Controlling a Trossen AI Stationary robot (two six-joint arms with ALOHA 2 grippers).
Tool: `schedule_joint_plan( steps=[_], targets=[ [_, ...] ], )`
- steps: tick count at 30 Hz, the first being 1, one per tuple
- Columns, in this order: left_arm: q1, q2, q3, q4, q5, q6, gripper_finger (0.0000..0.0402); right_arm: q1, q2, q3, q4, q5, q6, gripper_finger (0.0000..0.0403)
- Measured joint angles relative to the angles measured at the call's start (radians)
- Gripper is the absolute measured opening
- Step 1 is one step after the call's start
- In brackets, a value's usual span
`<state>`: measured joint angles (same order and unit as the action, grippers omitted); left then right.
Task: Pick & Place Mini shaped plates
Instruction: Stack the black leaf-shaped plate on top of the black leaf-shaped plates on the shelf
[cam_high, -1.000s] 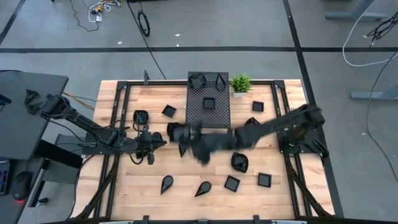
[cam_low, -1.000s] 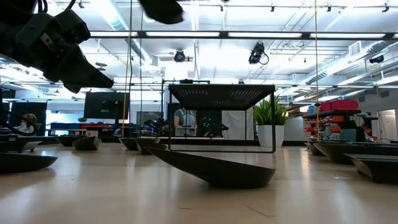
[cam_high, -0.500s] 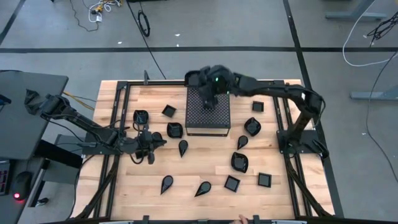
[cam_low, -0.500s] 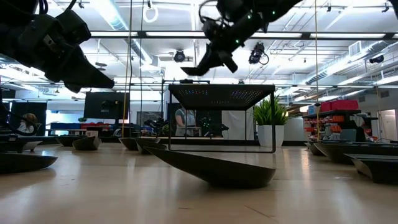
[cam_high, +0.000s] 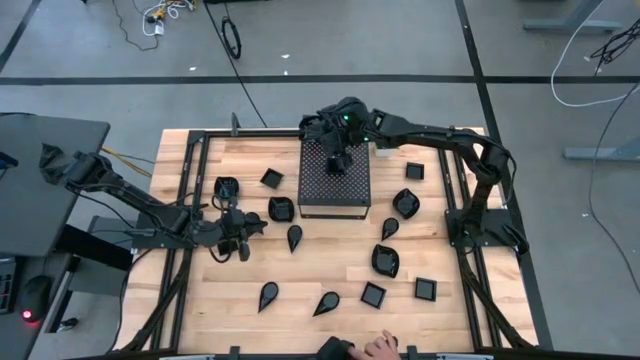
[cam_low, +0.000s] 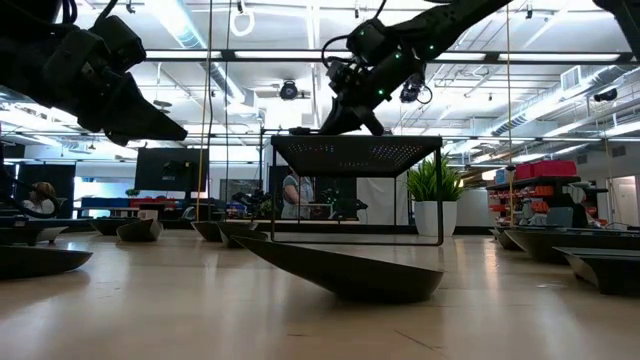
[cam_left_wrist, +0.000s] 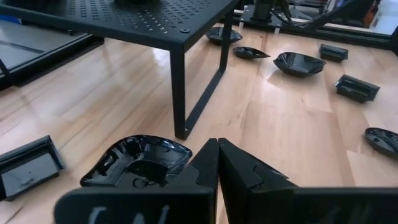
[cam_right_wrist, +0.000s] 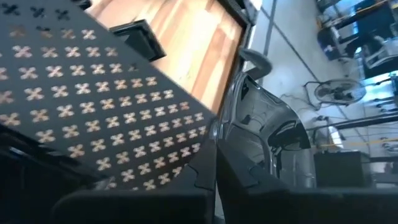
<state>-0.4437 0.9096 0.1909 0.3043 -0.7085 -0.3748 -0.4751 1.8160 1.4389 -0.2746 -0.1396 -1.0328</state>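
I can read no writing anywhere, only glossy black mini shaped plates (cam_high: 385, 260) scattered over the wooden table (cam_high: 460, 310), several on the perforated black rack (cam_high: 335, 182), where my right gripper (cam_high: 333, 140) sits pinched on a plate, left gripper (cam_high: 242, 232) closed empty near a leaf-shaped dish (cam_left_wrist: 138, 160).

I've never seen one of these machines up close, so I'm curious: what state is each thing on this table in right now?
Right tool: shut, over the back of the perforated stand, pinching a dish's rim.
Left tool: shut, empty, low over the table's left side.
Perforated stand: upright, with dishes on top.
Loose dishes: lying flat, scattered on the table.
Potted plant: upright beside the stand.
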Motion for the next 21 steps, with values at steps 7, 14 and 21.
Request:
schedule_joint_plan(
  steps=[7,14,21],
  targets=[
    [0.016,0.0,0.0,0.0,-0.005,0.001,0.0016,-0.006,0.001,0.001,-0.011,0.0,0.002,0.0011],
    [0.016,0.0,0.0,0.002,-0.005,0.006,0.0016,-0.008,0.001,0.001,-0.036,0.034,0.003,0.0011],
    [0.016,0.0,0.0,0.039,-0.009,0.047,0.0016,-0.016,0.001,0.001,-0.041,0.051,0.027,0.0017]
  ],
)
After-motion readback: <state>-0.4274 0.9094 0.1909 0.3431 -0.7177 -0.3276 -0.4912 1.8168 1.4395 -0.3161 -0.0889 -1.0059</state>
